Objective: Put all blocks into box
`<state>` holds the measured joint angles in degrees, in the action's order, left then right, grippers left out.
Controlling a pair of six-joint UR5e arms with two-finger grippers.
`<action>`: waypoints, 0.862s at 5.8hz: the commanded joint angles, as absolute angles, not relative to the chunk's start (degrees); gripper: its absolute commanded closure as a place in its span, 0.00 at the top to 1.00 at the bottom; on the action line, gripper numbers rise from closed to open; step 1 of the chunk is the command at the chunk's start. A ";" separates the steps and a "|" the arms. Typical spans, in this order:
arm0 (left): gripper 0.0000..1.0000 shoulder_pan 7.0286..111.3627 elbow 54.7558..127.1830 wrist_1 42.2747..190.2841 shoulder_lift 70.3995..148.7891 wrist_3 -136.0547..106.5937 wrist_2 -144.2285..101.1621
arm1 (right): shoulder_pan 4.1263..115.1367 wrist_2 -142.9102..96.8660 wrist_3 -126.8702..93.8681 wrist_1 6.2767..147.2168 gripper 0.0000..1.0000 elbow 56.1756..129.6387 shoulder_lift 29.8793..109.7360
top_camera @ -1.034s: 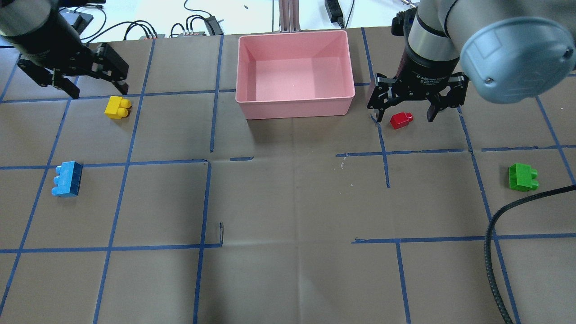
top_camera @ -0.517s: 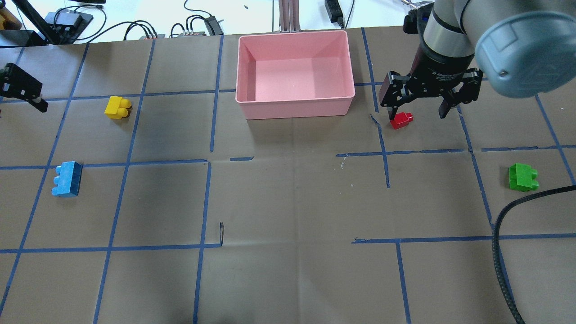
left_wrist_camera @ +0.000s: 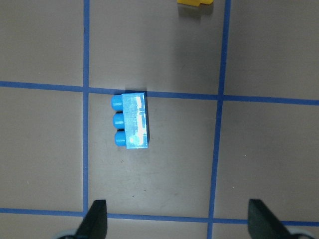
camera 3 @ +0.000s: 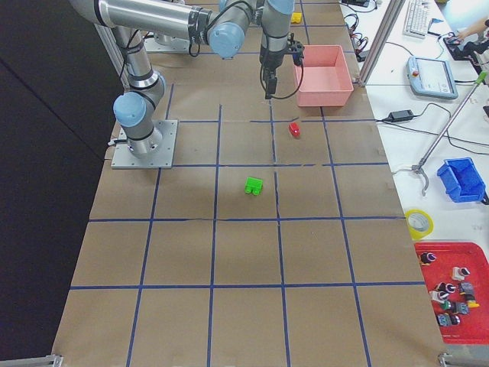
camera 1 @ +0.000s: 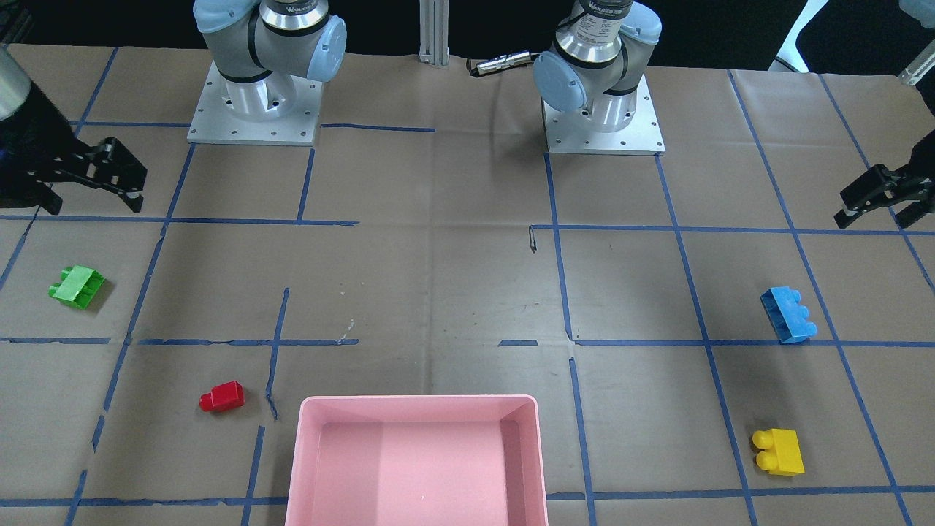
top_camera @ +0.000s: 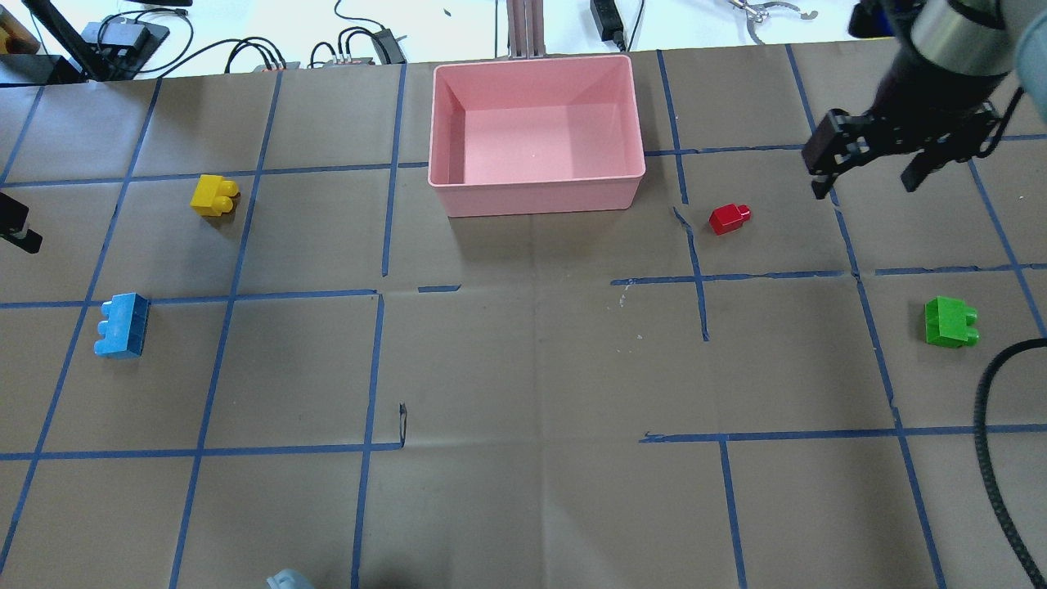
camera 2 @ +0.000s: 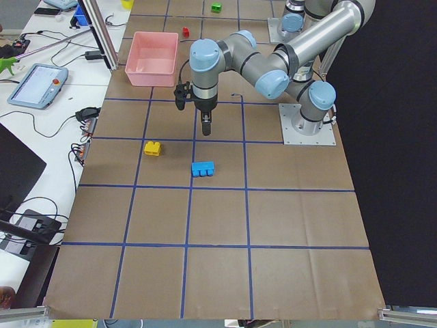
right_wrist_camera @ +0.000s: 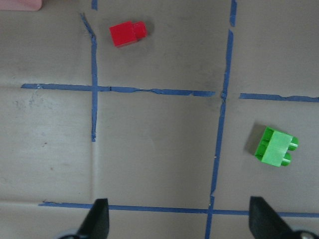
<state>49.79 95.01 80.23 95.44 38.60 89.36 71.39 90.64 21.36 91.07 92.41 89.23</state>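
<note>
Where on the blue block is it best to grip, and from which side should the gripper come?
Probably from straight above, on the blue block's two short flat ends: it lies on its side, and its round studs point sideways.

Box (camera 1: 314, 409): near end cut off by the front view's lower edge; the right wrist view keeps only a pink corner at top left.
Yellow block (left_wrist_camera: 196, 2): a sliver at the left wrist view's top edge.
Left end effector (camera 1: 873, 212): overhead, one dark tip at the left edge, the rest out of frame.
Right end effector (top_camera: 865, 186): arm cropped by the overhead view's top right corner.
Fingertips (right_wrist_camera: 97, 221): both wrist views show tips only, bodies below the frame.
Green block (camera 2: 216, 7), red block (camera 2: 185, 31): left side view, studs too small to tell.
</note>
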 commanded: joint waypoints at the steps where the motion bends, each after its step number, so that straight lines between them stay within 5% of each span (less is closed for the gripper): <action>1: 0.99 48.34 95.45 75.18 101.92 39.99 89.38 | 59.13 91.05 29.66 95.06 1.00 92.37 88.51; 5: 0.98 48.78 102.80 55.78 112.75 39.38 89.21 | 55.11 88.60 33.22 113.17 0.99 105.64 83.09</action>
